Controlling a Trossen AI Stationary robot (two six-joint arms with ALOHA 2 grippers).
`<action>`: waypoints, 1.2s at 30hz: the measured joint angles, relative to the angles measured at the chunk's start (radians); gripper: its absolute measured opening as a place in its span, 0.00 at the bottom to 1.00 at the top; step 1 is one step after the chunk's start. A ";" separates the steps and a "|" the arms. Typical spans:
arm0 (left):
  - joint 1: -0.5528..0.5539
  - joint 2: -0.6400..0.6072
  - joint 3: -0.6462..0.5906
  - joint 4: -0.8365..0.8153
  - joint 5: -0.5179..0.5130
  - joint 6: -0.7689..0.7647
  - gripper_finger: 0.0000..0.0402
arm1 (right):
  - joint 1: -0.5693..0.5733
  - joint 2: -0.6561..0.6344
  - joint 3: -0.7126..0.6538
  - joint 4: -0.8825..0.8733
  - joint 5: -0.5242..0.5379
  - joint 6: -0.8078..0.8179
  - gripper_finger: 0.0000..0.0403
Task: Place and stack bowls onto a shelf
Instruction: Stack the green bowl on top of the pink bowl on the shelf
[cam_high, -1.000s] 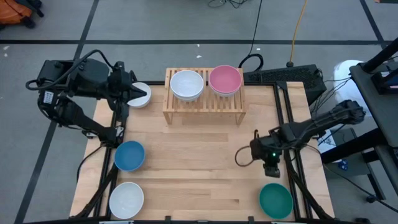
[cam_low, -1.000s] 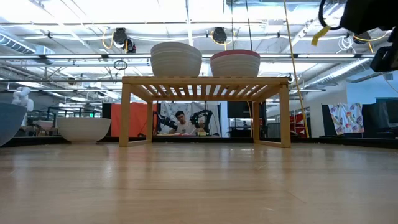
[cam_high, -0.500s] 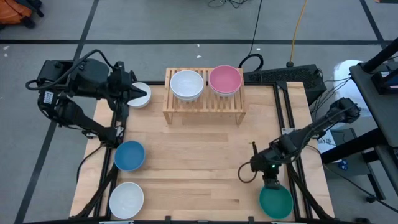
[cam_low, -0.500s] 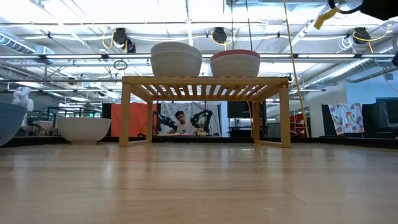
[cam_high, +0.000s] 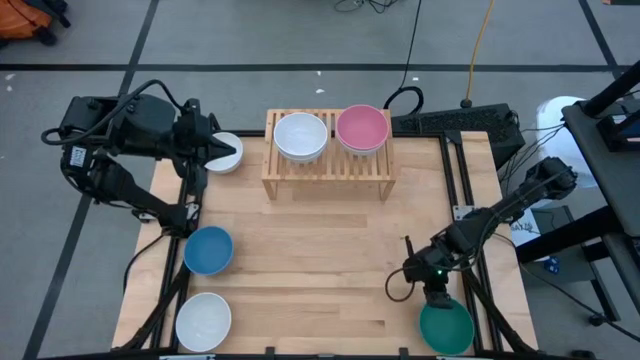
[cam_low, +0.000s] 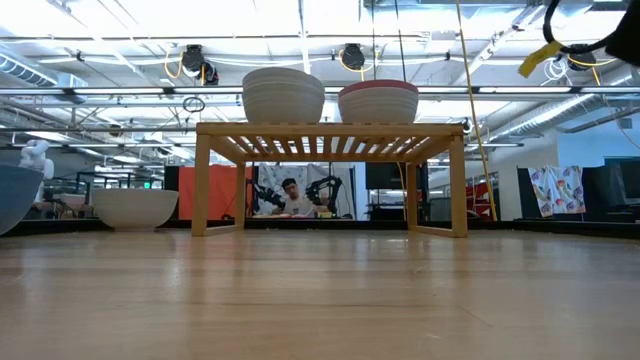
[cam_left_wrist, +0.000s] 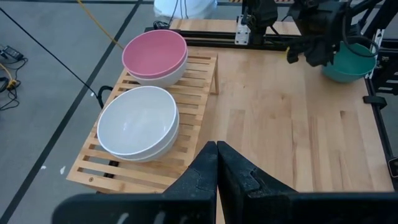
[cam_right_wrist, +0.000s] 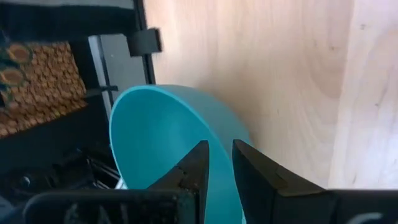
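Observation:
The light-wood shelf stands at the table's far middle. On its slatted top sit a white bowl nested in another white one, and a pink bowl nested in a white one. A white bowl rests at the far left, with my shut left gripper beside it. A blue bowl and a white bowl sit near left. My right gripper, slightly open, is at the far-left rim of the green bowl, one finger over its inside and one at its rim. My right gripper comes down on the green bowl's rim from above, and the bowl's wall shows in the narrow gap between the two fingers. I cannot tell whether the fingers touch it. The bowl rests on the table.
Black rails run along the table's right and left edges. The middle of the wooden tabletop lies between the shelf and the near bowls. A person shows in the room beyond the table.
My right gripper has gone toward the table's near edge and down, from the right middle of the table to the green bowl's rim.

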 joint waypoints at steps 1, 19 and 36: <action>0.000 0.000 0.000 0.000 0.000 0.000 0.01 | 0.006 0.000 0.000 0.006 0.000 -0.014 0.16; 0.000 0.000 0.000 0.000 0.017 0.000 0.01 | 0.108 0.033 0.000 -0.004 0.101 -0.229 0.16; 0.000 0.000 0.000 0.000 0.019 0.000 0.01 | 0.129 0.195 0.000 0.061 0.122 -0.239 0.01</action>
